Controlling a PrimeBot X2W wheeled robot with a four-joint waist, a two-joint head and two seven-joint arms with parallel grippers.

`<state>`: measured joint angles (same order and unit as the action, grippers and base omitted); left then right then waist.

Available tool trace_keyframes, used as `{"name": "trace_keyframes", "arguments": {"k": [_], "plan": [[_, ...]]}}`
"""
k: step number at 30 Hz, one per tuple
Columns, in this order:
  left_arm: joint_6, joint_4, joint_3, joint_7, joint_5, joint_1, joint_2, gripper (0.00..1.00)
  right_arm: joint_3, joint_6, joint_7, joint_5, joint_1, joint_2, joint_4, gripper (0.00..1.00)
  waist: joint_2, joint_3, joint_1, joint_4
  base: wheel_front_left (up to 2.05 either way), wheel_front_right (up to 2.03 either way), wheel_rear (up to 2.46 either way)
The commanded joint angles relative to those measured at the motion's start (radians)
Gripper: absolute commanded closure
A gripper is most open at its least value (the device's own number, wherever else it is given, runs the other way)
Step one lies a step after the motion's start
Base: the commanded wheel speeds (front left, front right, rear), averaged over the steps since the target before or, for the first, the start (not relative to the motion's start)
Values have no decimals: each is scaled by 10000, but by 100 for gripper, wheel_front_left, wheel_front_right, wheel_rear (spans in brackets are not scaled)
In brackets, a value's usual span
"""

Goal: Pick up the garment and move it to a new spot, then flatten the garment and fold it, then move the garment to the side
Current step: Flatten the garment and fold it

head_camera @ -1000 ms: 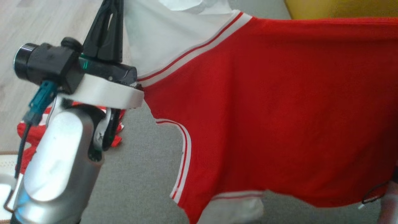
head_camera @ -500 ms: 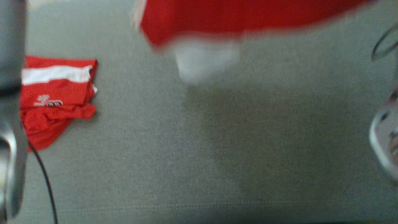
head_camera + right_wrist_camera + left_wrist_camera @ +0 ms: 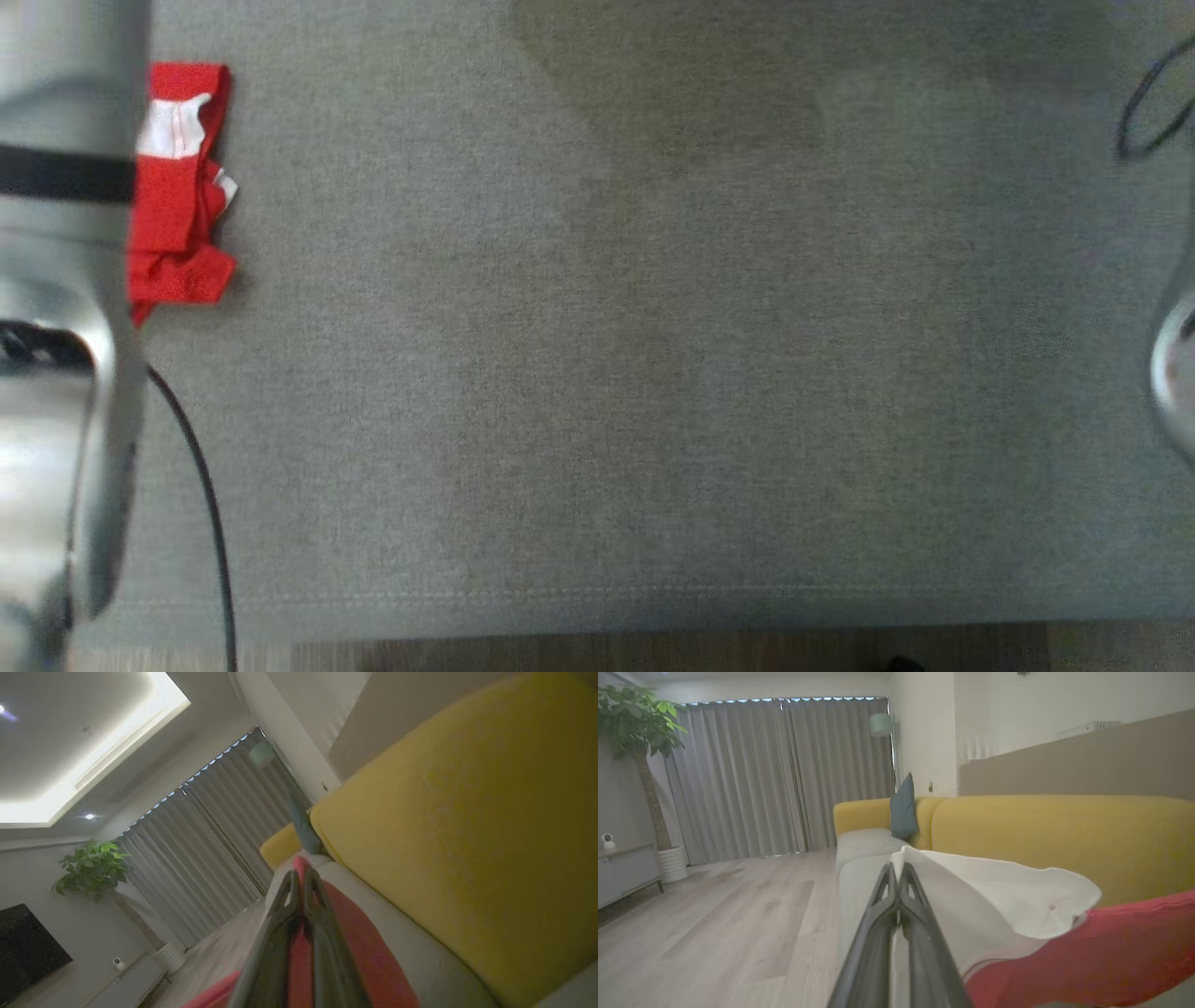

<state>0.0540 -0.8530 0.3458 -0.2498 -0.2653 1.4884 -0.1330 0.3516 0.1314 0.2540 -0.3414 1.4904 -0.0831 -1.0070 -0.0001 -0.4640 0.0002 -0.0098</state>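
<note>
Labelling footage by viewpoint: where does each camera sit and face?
Head view: on the head, facing down at the grey seat and a folded red cloth; left forearm at the edge.
Left wrist view: along the left gripper, shut on the garment, toward curtains.
Right wrist view: tilted, along the right gripper, shut on the garment.
Both wrist views share the yellow sofa back and curtains.

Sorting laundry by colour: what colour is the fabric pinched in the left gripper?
The fabric is white, bordering red; best seen in the left wrist view.
</note>
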Motion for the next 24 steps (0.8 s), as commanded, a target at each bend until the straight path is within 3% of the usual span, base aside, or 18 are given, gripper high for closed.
{"name": "trace_keyframes", "arguments": {"k": [1,7,18,24], "plan": [[57,286,-37,-109,131,-76,-378,100,-21,-7,53,-145,-313,71,-57,100,1,-140,-2,122,0,0,0],[308,1224,368,-117,559,-2000,-443,100,-489,-7,-73,-572,-1913,-290,-965,100,1,100,-2,353,0,0,0],[596,3132,818,-119,1010,-5329,-1301,100,-1344,-7,-585,-1285,-4179,-1350,-1230,100,1,1656,-2,520,0,0,0],[681,3758,1307,-119,1297,-6692,-1811,100,-2102,-7,-1486,-1270,-5177,-1798,-1385,100,1,2457,-2,491,0,0,0]]}}
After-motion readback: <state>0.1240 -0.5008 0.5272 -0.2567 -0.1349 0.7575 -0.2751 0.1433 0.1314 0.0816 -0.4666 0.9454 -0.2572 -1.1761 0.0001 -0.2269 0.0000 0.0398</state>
